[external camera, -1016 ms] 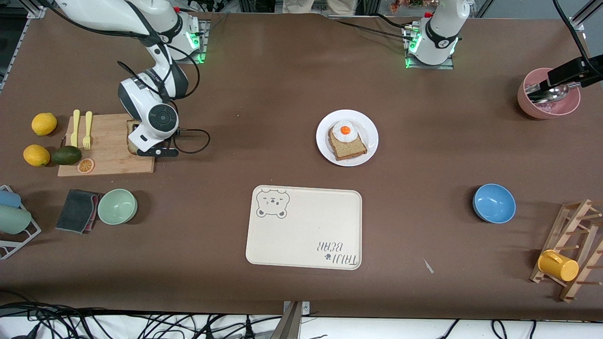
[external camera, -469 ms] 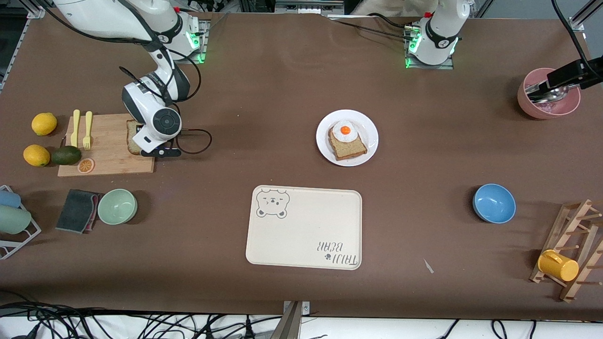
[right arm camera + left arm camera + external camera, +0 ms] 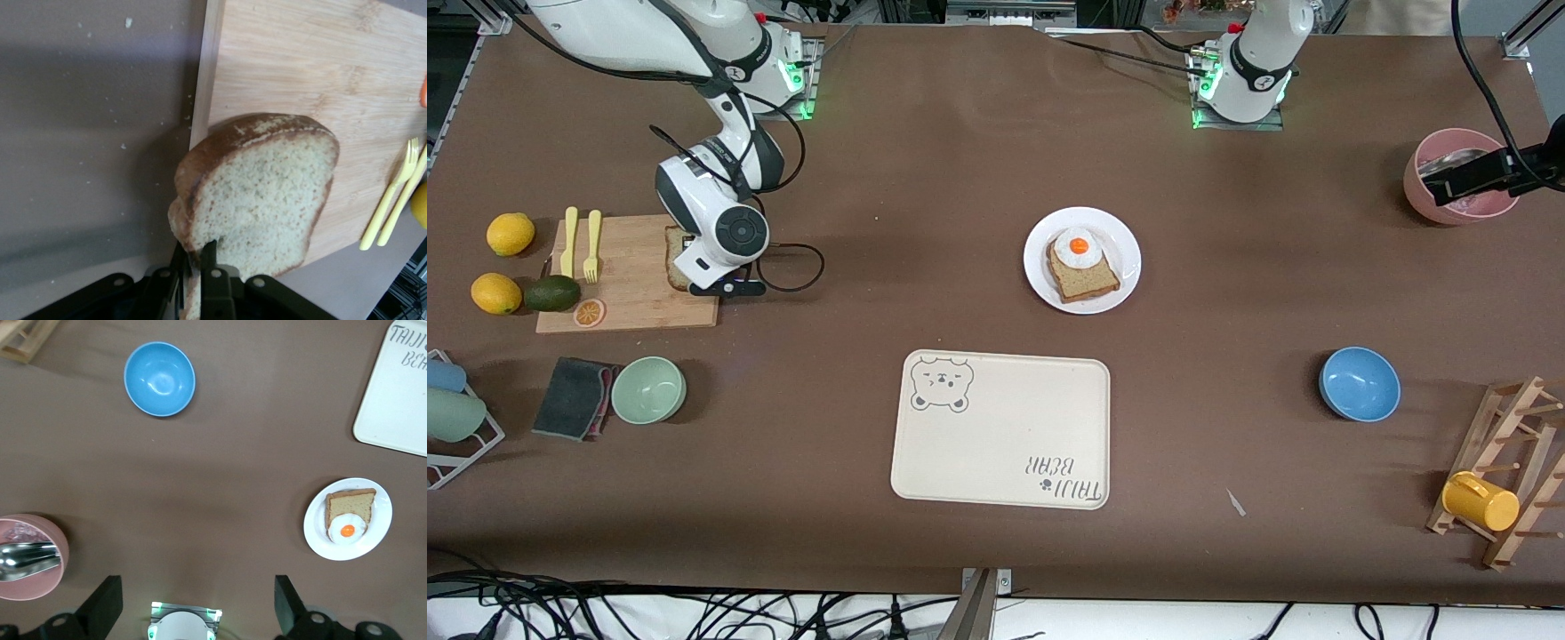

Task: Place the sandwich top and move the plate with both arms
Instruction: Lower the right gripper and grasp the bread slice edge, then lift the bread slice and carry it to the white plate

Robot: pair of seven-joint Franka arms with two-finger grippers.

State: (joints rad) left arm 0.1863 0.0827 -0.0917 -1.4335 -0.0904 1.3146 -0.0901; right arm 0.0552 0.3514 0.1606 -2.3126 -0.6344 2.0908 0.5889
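The sandwich top point(image 3: 260, 193), a light-brown bread slice with a dark crust, is pinched at its lower edge by my right gripper point(image 3: 198, 257). It is held tilted just over the edge of the wooden cutting board point(image 3: 300, 67). In the front view the right hand point(image 3: 725, 236) hides most of the slice point(image 3: 677, 258). The white plate point(image 3: 1120, 240) carries a bread slice with a fried egg point(image 3: 1083, 271) at the table's middle; the plate also shows in the left wrist view point(image 3: 381, 523). My left gripper point(image 3: 198, 607) is open and empty, high over the pink bowl point(image 3: 1423, 191).
The cutting board point(image 3: 636, 302) holds a yellow fork and knife point(image 3: 580, 242) and an orange slice. Lemons and an avocado point(image 3: 551, 292) lie beside it. A green bowl point(image 3: 648, 389), the bear tray point(image 3: 1000, 428), a blue bowl point(image 3: 1359, 383) and a mug rack point(image 3: 1507, 471) lie nearer the camera.
My right hand has closed on the bread slice. My left gripper has drifted a little over the pink bowl.
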